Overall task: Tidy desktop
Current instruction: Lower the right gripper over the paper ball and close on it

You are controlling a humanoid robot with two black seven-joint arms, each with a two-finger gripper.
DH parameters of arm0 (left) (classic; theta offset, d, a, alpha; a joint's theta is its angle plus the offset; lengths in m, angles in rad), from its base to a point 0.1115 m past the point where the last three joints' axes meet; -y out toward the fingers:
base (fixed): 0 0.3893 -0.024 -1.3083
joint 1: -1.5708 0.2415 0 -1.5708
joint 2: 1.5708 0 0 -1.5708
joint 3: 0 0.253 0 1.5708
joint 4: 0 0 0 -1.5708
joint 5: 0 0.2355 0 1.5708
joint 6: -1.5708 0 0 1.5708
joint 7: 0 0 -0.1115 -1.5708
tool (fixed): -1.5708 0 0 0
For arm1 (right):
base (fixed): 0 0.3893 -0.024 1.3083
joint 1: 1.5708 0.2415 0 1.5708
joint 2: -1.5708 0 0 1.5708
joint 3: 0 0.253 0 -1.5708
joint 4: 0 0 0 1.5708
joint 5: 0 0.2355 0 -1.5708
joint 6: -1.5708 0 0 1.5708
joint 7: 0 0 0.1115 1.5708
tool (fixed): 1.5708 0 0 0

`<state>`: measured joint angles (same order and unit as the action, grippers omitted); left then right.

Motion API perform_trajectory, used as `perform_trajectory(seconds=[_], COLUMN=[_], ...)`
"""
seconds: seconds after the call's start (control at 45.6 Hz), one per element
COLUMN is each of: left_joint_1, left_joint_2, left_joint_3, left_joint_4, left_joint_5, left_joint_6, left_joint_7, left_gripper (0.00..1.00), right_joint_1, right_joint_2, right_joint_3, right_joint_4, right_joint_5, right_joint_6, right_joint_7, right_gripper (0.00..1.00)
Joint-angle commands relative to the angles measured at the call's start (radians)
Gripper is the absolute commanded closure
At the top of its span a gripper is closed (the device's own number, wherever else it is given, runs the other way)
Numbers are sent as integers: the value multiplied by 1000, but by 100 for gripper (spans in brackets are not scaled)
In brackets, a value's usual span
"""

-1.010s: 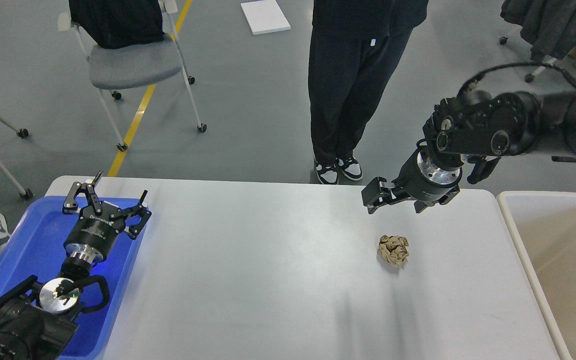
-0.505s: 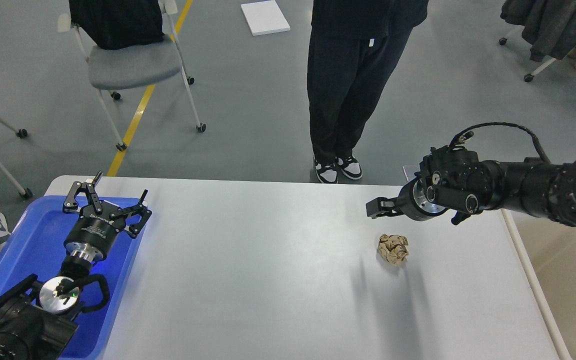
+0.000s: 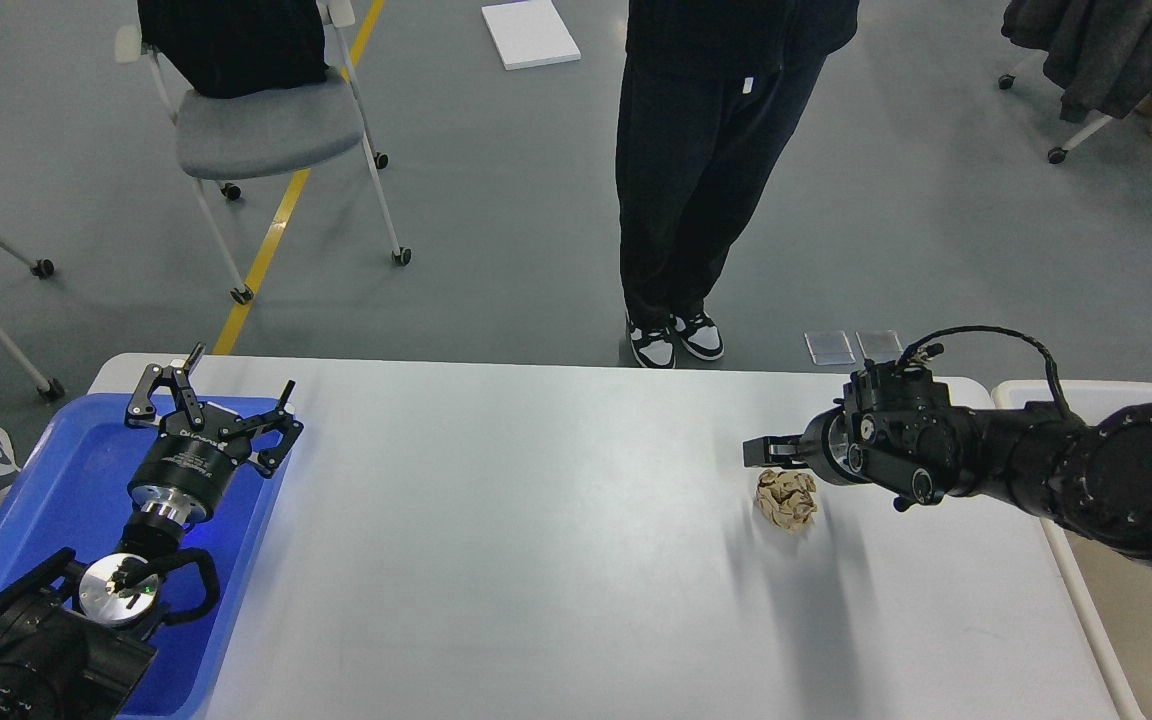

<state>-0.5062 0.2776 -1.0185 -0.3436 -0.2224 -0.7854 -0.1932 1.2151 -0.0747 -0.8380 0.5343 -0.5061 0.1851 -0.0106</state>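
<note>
The desktop (image 3: 536,540) is a wide white-grey tabletop. A crumpled brown paper ball (image 3: 787,498) lies on its right part. My right gripper (image 3: 764,452) comes in low from the right, points left, and sits just above the ball's far side. It looks small and dark, so I cannot tell its fingers apart or whether it touches the ball. My left gripper (image 3: 216,402) is open and empty, hovering over the far end of the blue tray (image 3: 56,480) at the left edge.
A beige bin (image 3: 1111,630) stands off the table's right edge, partly hidden by my right arm. A person in black (image 3: 706,180) stands just beyond the far edge. A grey chair (image 3: 266,130) stands at far left.
My right arm has swung down and lowered. Its gripper went from high above the table's far right to just above the paper ball. The left arm and the ball have not moved.
</note>
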Motion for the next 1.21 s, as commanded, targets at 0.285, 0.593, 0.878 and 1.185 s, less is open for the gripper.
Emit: perform_trajectory(seconds=[0.285, 0.593, 0.878, 1.185], left_joint_1=[0, 0, 0, 0], left_joint_2=[0, 0, 0, 0], left_joint_3=[0, 0, 2, 2], left_joint_4=[0, 0, 0, 0], left_joint_5=[0, 0, 0, 0], left_joint_6=[0, 0, 0, 0], left_joint_7=[0, 0, 1, 1], left_gripper=[0, 0, 0, 0], right_joint_1=[-86, -98, -127, -118], right_joint_2=[42, 42, 42, 42], right_joint_3=[46, 74, 74, 74], right_joint_4=[-45, -45, -47, -42], right_joint_5=[-18, -20, -18, -20], right_joint_6=[-64, -55, -62, -61], right_joint_7=[0, 0, 5, 5], right_gripper=[0, 0, 12, 91])
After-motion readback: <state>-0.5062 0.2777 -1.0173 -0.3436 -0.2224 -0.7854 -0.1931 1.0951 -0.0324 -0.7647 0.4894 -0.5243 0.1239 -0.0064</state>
